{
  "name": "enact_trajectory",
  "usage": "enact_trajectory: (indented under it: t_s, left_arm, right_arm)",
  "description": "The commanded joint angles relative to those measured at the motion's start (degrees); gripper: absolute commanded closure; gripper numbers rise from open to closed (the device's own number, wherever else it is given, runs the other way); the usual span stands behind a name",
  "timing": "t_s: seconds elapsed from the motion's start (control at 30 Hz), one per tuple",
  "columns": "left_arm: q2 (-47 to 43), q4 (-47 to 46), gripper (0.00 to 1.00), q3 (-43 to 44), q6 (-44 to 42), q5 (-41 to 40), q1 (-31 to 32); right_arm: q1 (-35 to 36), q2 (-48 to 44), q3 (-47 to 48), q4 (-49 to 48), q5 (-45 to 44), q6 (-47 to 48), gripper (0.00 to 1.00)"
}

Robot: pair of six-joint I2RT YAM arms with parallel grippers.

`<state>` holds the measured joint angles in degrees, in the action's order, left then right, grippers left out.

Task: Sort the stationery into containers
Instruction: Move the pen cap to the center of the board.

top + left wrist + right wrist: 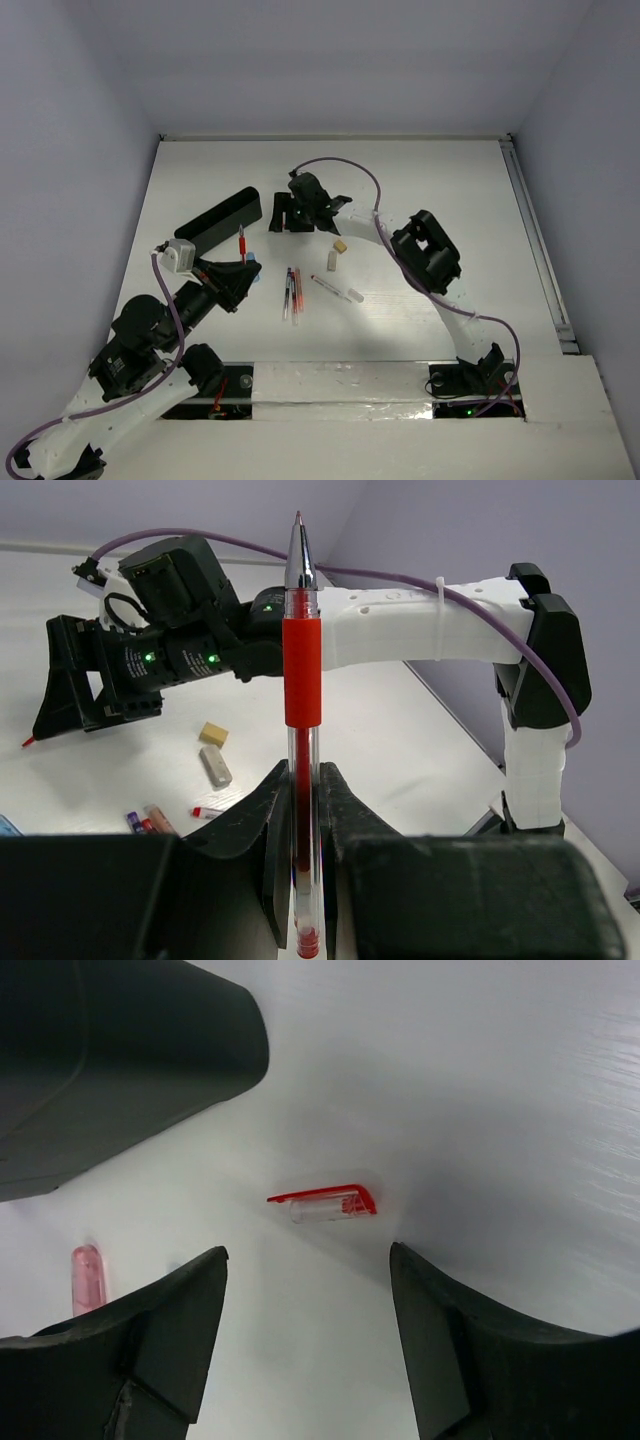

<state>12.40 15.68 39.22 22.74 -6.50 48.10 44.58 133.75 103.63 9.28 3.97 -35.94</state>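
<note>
Standing upright toward the worktop's left edge, a red pen [241, 240] sits clamped in the left jaws, just beside the black box [218, 222]; other pens [292, 290] lie mid-worktop. From the left wrist, those jaws pinch the pen's clear barrel. From the right wrist, the right jaws stand apart, a red pen cap [328, 1202] lying on the worktop between them.

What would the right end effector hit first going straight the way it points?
Probably the red-clipped clear pen cap lying on the white table, between the right end effector's open fingers.
</note>
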Motion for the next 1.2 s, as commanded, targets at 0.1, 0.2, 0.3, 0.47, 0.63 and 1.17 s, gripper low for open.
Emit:
enact_trajectory:
  t_s: [0.1,0.2,0.3,0.47,0.63,1.17]
  left_arm:
    - [-0.54,-3.11,1.0,-0.2,-0.95,0.96,-0.11]
    - [-0.54,-3.11,1.0,-0.2,-1.03,1.14,-0.11]
    - [-0.54,-3.11,1.0,-0.29,-1.03,1.23,-0.11]
    - [-0.8,-3.2,1.0,-0.2,-1.03,1.4,-0.11]
    - [-0.98,-3.29,1.0,-0.2,-1.03,1.4,-0.11]
    - [-0.98,-3.55,1.0,-0.37,-1.3,2.02,-0.11]
  right_arm:
    - [-0.46,4.58,8.5,8.2,-2.3,-0.97,0.28]
    - [0.16,7.3,12.54,9.7,-3.61,-0.45,0.3]
    - [1.38,10.37,17.99,13.48,-7.3,1.22,0.36]
    - [3.23,13.46,23.71,19.9,-13.1,3.95,0.43]
    - [5.07,14.96,25.48,22.54,-18.72,8.95,0.39]
    - [7.37,13.2,17.93,21.49,-27.95,22.67,0.38]
